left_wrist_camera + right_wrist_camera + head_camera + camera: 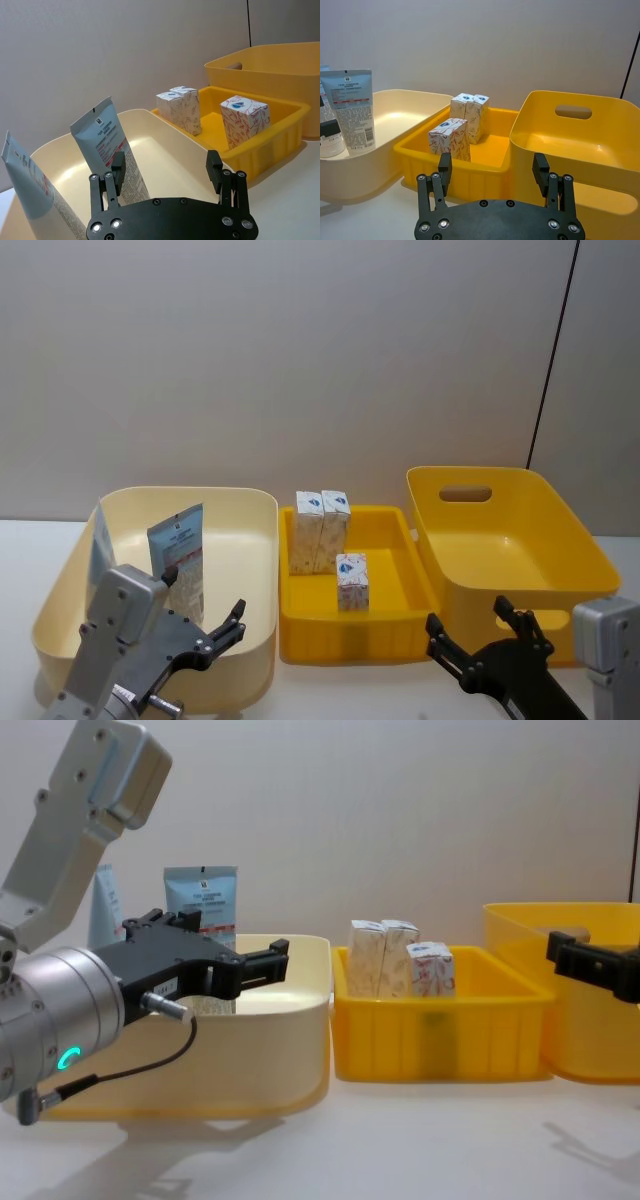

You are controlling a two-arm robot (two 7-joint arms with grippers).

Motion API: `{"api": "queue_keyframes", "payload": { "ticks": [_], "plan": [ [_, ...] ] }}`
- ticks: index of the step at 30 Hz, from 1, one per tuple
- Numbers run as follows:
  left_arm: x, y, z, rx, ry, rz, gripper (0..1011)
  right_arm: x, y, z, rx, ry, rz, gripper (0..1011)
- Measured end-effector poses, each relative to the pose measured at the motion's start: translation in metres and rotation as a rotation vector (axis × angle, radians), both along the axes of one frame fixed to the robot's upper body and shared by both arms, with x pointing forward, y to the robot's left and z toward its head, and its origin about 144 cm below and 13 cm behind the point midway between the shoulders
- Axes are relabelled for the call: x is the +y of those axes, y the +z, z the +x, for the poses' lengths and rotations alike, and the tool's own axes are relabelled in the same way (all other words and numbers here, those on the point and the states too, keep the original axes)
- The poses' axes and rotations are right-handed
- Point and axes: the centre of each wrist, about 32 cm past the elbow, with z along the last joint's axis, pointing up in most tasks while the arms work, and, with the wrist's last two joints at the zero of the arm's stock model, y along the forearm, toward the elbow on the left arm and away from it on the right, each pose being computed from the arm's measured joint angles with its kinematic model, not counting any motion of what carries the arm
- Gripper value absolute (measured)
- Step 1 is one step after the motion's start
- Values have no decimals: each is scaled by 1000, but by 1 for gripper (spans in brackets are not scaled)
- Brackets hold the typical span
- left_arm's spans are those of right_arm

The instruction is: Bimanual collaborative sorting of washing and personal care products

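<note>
Left pincer (166,165) hovers low over the near part of the cream bin (255,540), left of the shallow yellow tray (345,635). Its fingers are spread and hold nothing. Right pincer (492,164) hangs to the near right of that tray, in front of the deep yellow bin (560,530), and is likewise spread and bare.

Inside the tray stand three cartons with red and blue print. Two cartons (322,530) stand upright and touching side by side at the tray's far left corner. The third carton (352,581) stands alone nearer the tray's middle, apart from the pair. Left of the tray, in the cream bin, a blue-grey-topped tube (178,558) stands on end. Farther left again, a pale-blue tube (101,548) leans against the inside of the bin's left wall. The cream bin sits just beside the tray's left wall and the deep yellow bin just beside its right wall, all three on the white tabletop (420,1140).
</note>
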Motion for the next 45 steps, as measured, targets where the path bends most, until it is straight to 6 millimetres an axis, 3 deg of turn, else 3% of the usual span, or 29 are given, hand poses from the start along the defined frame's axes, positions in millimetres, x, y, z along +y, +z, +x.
{"api": "queue_keyframes", "payload": {
  "ticks": [32,38,45],
  "plan": [
    [0,0,0,0,0,0,1003,0,0,0,1,0,0,1001],
    [0,0,0,0,0,0,1003,4,11,7,23,17,-8,1001],
    [0,0,0,0,0,0,1003,16,38,23,78,68,-39,1000]
  ]
}}
